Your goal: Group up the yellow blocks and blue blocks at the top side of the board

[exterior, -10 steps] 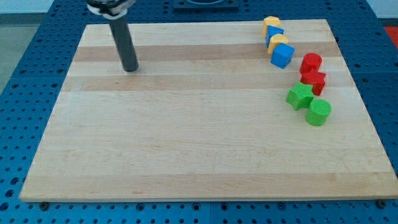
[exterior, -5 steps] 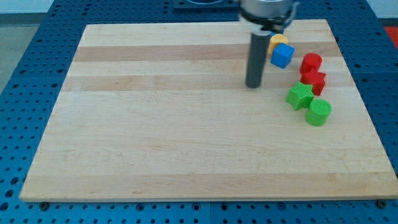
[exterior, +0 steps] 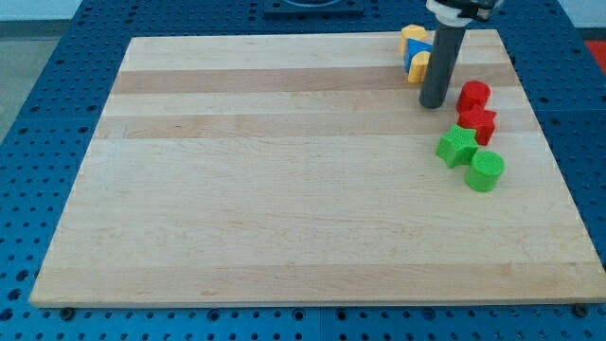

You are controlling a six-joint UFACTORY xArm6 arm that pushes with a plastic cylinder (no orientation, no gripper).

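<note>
Near the view's top right, a yellow block [exterior: 411, 36], a blue block [exterior: 415, 51] and a second yellow block [exterior: 417, 68] lie in a tight column on the wooden board [exterior: 284, 189]. My dark rod stands right against their right side and covers part of them. My tip [exterior: 434, 103] rests just below and right of the lower yellow block, left of the red blocks. The blue cube seen earlier below that yellow block does not show; the rod covers its spot.
Two red blocks [exterior: 473, 95] [exterior: 478, 124] lie right of my tip. A green star [exterior: 457, 146] and a green cylinder [exterior: 486, 171] lie below them, near the board's right edge.
My rod swept from the board's upper left across to the upper right and now stands where the blue cube lay, hiding it. The red and green blocks have not moved.
</note>
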